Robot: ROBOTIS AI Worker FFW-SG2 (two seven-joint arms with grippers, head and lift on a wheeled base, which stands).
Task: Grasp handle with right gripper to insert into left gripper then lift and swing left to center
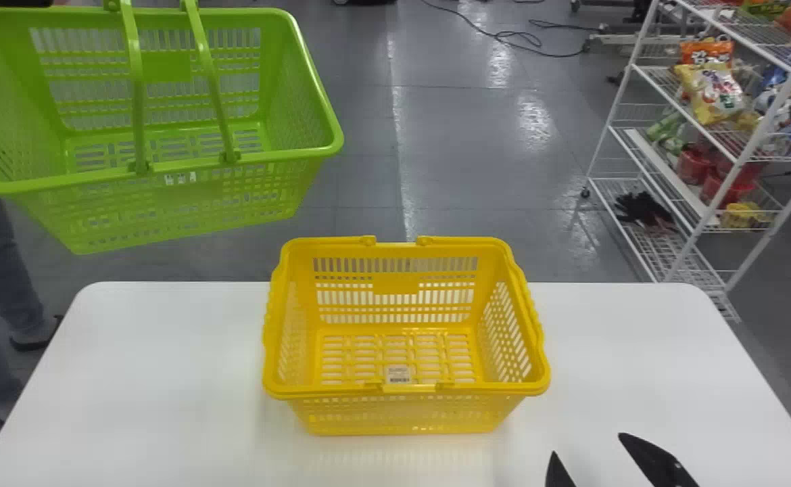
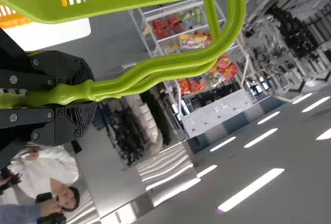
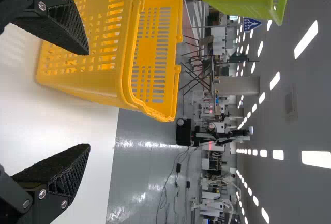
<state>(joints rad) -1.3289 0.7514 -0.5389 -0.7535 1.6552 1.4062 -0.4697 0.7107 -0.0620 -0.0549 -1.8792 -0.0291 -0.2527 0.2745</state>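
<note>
Left tool (image 2: 85, 93) is clamped narrow around the handles (image 2: 238, 6) of the green basket (image 1: 196, 193), the two bars lying together between its fingers. Hanging from them, the green basket is up in the air at the robot's left, well apart from the yellow basket (image 1: 395, 283), its base running a little slanted in the head view. The yellow basket stands upright on the worktop (image 1: 132, 379), near the middle of the far side, with its own handles folded down along the rim.

The right tool (image 3: 88, 99) is wide and holds nothing; it is over the worktop on the near right side of the yellow basket, with no handle between its fingers.

Judging by this, passing the handles into the left tool is done and so is the lift, which leaves the swing in to the centre as the step in hand. What comes next should be a slow, level sweep of the left arm, keeping that grip tight and holding the green basket high enough to pass over the yellow rim. Too quick a move could set it swaying or let the bars slide. Meanwhile, the right tool would do best to keep out of that path.
</note>
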